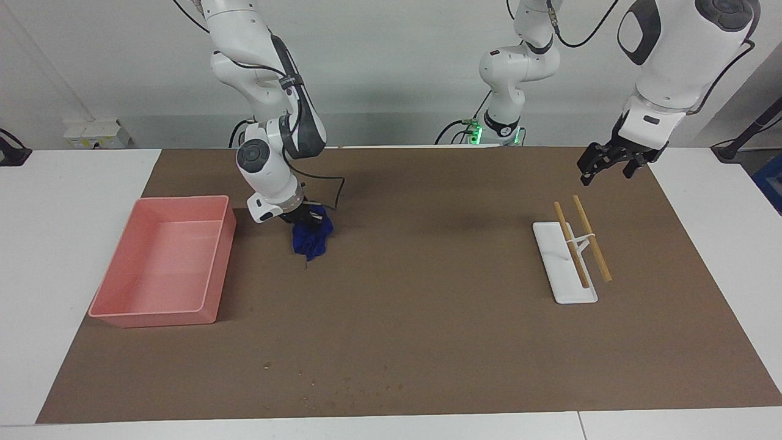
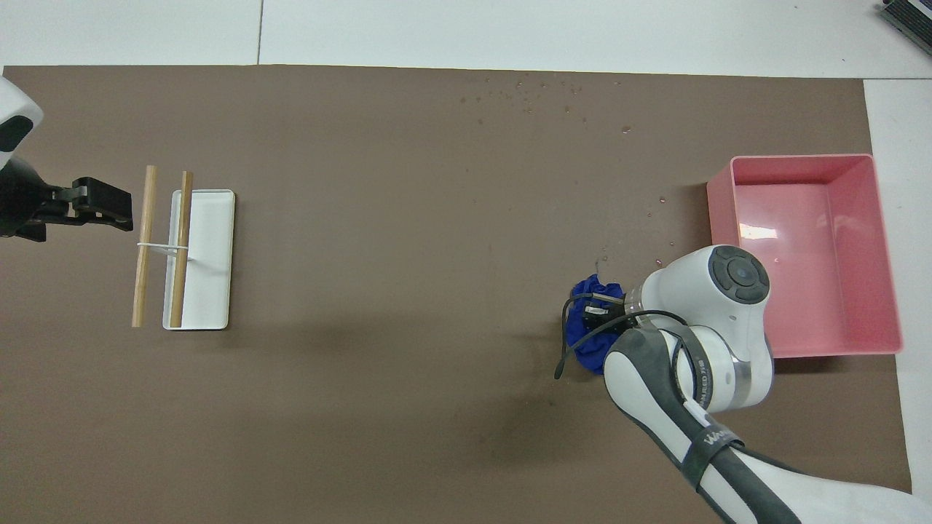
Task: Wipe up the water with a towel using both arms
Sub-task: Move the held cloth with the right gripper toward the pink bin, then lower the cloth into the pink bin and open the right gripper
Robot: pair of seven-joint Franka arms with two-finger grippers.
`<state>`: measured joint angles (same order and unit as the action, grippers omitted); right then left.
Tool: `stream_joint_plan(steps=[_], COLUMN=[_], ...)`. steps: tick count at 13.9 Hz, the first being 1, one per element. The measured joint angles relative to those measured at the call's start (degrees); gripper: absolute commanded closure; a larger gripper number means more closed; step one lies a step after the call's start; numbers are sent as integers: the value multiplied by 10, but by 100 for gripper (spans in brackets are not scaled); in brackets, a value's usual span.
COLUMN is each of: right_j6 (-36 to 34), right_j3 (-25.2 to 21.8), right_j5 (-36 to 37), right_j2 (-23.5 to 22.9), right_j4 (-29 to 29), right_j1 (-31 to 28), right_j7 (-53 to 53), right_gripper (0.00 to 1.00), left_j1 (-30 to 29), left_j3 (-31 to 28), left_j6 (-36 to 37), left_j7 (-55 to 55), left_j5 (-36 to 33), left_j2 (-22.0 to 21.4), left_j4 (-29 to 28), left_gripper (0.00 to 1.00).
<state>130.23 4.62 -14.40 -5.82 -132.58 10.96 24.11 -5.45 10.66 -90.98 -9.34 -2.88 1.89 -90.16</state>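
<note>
The deep-blue towel (image 1: 312,240) hangs bunched from my right gripper (image 1: 303,220), which is shut on its top, next to the pink tray (image 1: 110,310). Its lower tip reaches down to about the brown mat. In the overhead view the towel (image 2: 587,348) shows partly under the right gripper (image 2: 598,311) and wrist. Tiny water droplets (image 2: 540,88) lie scattered near the mat's edge farthest from the robots, and a few lie close to the tray; in the facing view they show faintly (image 1: 348,384). My left gripper (image 1: 605,176) is open and empty in the air over the mat, seen also from overhead (image 2: 122,211).
The pink tray (image 2: 892,247) stands at the right arm's end of the table. A white flat tray (image 1: 565,292) with two wooden sticks (image 1: 591,238) laid on a small white rest lies toward the left arm's end, below the left gripper. White table borders the mat.
</note>
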Motion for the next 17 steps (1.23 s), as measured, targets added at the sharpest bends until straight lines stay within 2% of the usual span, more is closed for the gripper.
stream_joint_plan(steps=[4, 6, 9, 12, 14, 17], right_j6=[-20, 19, 109, 133, 110, -26], right_j3=[-3, -4, -6, -7, -7, -13], right_j5=[13, 52, 65, 65, 65, 66], right_j2=[20, 20, 9, -7, -8, 15], right_j4=[-3, 3, 5, 32, 70, 166], right_j1=[-12, -43, -89, -118, -120, -134], right_j7=[0, -1, -12, -13, -13, -13], right_gripper=[100, 100, 100, 100, 100, 100], left_j1=[10, 11, 23, 44, 45, 44], left_j3=[0, 0, -7, -25, -26, -30], left_j6=[17, 17, 17, 18, 18, 19], left_j7=[0, 0, 1, 3, 17, 37], left_j5=[0, 0, 0, 0, 0, 0], left_j2=[-3, -4, -4, -4, -4, -4], left_j4=[3, 3, 3, 3, 3, 3], left_gripper=[0, 0, 0, 0, 0, 0])
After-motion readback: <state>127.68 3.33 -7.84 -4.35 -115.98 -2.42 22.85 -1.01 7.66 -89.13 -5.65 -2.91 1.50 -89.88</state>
